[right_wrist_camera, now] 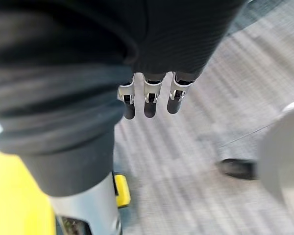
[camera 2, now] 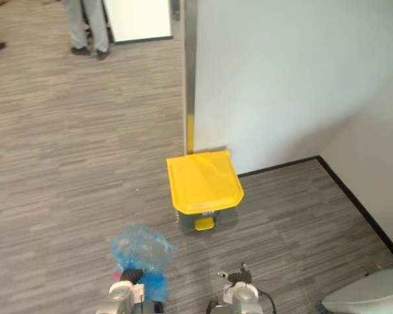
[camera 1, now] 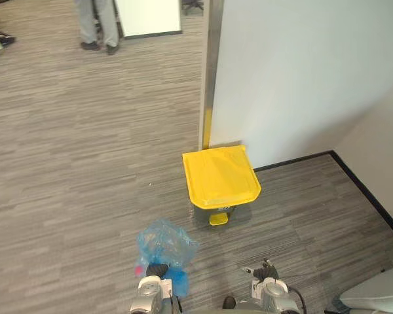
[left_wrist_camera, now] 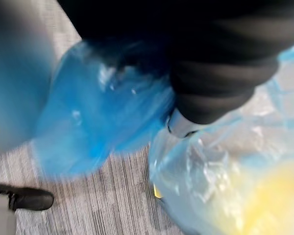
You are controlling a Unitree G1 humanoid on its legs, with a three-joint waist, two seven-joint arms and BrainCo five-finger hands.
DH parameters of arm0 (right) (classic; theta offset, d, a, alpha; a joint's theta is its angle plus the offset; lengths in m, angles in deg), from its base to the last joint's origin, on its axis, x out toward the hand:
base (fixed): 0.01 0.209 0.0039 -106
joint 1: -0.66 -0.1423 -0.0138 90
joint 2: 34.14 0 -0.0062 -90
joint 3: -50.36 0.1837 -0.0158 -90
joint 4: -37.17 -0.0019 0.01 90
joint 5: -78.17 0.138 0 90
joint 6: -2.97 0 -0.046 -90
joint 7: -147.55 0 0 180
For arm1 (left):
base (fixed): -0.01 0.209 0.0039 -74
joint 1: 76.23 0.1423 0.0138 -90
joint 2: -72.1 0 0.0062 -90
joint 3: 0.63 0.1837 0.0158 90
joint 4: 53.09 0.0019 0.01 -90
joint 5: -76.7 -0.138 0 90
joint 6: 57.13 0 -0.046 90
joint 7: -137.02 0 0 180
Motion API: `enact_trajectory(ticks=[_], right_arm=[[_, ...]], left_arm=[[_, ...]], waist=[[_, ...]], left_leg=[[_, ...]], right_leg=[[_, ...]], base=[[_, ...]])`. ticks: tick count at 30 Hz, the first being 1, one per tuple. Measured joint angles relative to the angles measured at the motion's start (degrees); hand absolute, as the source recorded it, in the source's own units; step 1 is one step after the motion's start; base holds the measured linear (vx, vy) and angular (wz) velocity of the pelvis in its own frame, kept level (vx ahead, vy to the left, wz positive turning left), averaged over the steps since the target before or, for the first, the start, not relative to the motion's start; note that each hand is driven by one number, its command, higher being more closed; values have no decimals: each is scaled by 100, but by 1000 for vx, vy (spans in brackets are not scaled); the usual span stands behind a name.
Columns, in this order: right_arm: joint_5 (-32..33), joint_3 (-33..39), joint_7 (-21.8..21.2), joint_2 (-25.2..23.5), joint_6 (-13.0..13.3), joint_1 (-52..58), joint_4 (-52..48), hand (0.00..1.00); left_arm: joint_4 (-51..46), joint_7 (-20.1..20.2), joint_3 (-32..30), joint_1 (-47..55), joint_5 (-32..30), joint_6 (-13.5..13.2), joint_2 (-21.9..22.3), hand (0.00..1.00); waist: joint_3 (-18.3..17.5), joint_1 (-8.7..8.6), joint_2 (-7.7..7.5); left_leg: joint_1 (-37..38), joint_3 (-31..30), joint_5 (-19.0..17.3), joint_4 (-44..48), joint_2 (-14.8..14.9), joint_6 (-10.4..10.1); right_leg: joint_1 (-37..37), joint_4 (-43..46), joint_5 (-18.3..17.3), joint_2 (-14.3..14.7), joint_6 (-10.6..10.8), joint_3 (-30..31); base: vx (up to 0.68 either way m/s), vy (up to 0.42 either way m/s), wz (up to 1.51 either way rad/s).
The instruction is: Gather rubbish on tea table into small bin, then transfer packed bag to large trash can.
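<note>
A translucent blue rubbish bag (camera 1: 165, 242) with litter inside hangs over the floor from my left hand (camera 1: 158, 269), whose fingers are shut on its gathered top. In the left wrist view the bag (left_wrist_camera: 108, 112) bulges right past the dark cover. The large trash can (camera 1: 219, 175) stands ahead by the wall, its yellow lid closed and a yellow pedal (camera 1: 217, 218) at its foot. It is a short way ahead and to the right of the bag. My right hand (camera 1: 267, 271) hangs open and holds nothing, its fingers (right_wrist_camera: 147, 100) pointing down over the carpet.
A white wall with a metal post (camera 1: 209, 72) rises just behind the can, and a black skirting line (camera 1: 370, 193) runs along the right wall. A white rounded object (camera 1: 380, 294) sits at the lower right. A person's legs (camera 1: 97, 26) stand far off beside a white board (camera 1: 149, 16).
</note>
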Motion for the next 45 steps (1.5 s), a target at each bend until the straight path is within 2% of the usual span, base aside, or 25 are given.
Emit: enact_trajectory(ticks=[3,5,6,7,8,9,10,11,13,17,20,22,23,24,25,26,27,29,33,35,41,45], right_arm=[[0,72,13,7,-1,41,-31,0],[-11,107,5,14,-1,-37,46,0],[-13,108,3,8,-3,-97,58,0],[-13,108,4,15,-4,-124,59,0],[-12,108,4,14,-1,-127,100,0],[-12,108,4,3,-4,-74,162,0],[-15,163,-1,61,9,-124,200,0],[-17,210,3,148,16,-185,247,0],[-16,295,9,209,9,-179,272,0],[-13,327,11,211,3,-138,310,0],[-11,319,11,193,2,-40,363,0],[-8,312,9,171,0,-32,362,0],[-7,311,10,140,-6,-56,363,0],[-6,325,12,144,-12,-28,363,0],[-5,327,16,156,-13,-20,372,0],[-8,329,18,183,-13,-21,381,0],[-6,333,20,244,-17,-23,387,0],[-8,346,10,206,-10,-17,383,0],[-8,452,9,175,-11,34,387,0],[-9,454,9,192,-11,33,389,0],[-9,570,25,248,-12,-18,509,0],[-9,575,98,278,-13,-19,508,0]], left_arm=[[89,1,31,1,-3,8,-90,100],[89,0,28,-18,0,4,-147,100],[114,-1,28,-39,-1,5,-177,100],[132,-2,29,-39,-1,5,-179,100],[173,2,36,-33,-1,3,-196,100],[194,4,37,-9,-1,4,-218,100],[305,-3,32,-60,-11,4,-161,100],[302,11,19,-63,-17,-3,-63,100],[300,11,21,-76,-66,-15,67,100],[298,56,83,-124,-120,-14,130,100],[276,68,85,-58,-120,-17,138,100],[235,73,82,-24,-119,-20,128,100],[225,95,102,-16,-118,-23,131,100],[216,124,82,-22,-117,-20,131,100],[189,123,81,-19,-117,-20,132,100],[186,124,92,-12,-119,-14,133,100],[218,120,109,-19,-119,-10,123,100],[293,117,162,-10,-121,-7,3,100],[301,115,199,14,-167,-5,-220,100],[361,115,206,6,-179,-5,-280,100],[407,92,101,61,-217,-2,-263,100],[406,-7,-82,99,-206,-9,-231,100]], waist=[[-2,-38,-28],[24,-37,24],[54,-39,82],[69,-52,111],[64,-77,94],[40,-81,-2],[97,-73,86],[67,-72,250],[32,-84,397],[22,-148,378],[-42,-140,212],[-46,-109,173],[-50,-60,162],[-55,-52,185],[-35,-44,151],[-56,-48,219],[-77,-45,292],[-111,-42,243],[-157,-26,166],[-132,-28,211],[-126,-16,294],[-123,-5,295]], left_leg=[[402,86,-25,-204,-123,53],[560,37,-25,-399,-55,52],[601,-25,-25,-446,17,49],[633,-73,-23,-484,54,45],[704,-117,-23,-525,35,36],[757,-175,-39,-526,-60,-1],[906,-298,-118,-542,-44,-122],[919,-335,-91,-530,61,-173],[966,-396,-6,-571,140,-286],[1024,-554,198,-500,197,-356],[595,-519,198,564,265,-366],[292,-449,195,1175,334,-372],[156,-322,-58,1398,422,-339],[110,-171,-345,1235,485,-245],[119,-123,-400,890,480,-210],[157,-117,-81,178,500,-160],[214,-215,106,-117,526,-355],[321,-192,107,-432,388,-353],[362,-55,136,-598,193,-307],[412,-44,136,-606,121,-305],[544,111,136,-714,151,-306],[661,278,134,-763,148,-304]], right_leg=[[-358,766,-204,-162,18,-139],[-511,543,-361,-45,-59,-465],[-604,118,-355,127,-116,-587],[-619,-197,-287,240,-190,-585],[-579,-882,58,419,-303,-511],[-461,-1422,578,449,-484,-439],[-343,-1443,694,487,-678,-501],[-255,-1522,694,562,-696,-525],[-160,-1672,677,660,-717,-559],[216,-2055,677,673,-710,-677],[716,-2670,778,609,-637,-790],[865,-2937,849,591,-665,-789],[916,-3072,893,578,-679,-744],[950,-3163,971,573,-669,-723],[948,-3165,994,539,-638,-715],[948,-3163,1031,554,-571,-716],[930,-3193,1042,653,-489,-626],[948,-3391,1180,619,-399,-500],[935,-3634,1367,504,-273,-324],[951,-3702,1414,488,-259,-259],[950,-3728,1454,594,-299,-59],[944,-3726,1493,633,-307,118]], base=[[242,157,-6],[269,45,18],[249,-23,16],[256,-73,24],[295,-104,22],[374,-129,13],[310,-93,6],[274,-85,-5],[255,-100,-3],[154,-68,15],[67,-18,29],[39,24,10],[42,88,0],[42,107,-9],[35,129,-14],[13,145,-25],[31,168,-29],[20,145,-22],[-9,109,-19],[14,46,-14],[-1,-11,-19],[-43,-19,-26]])
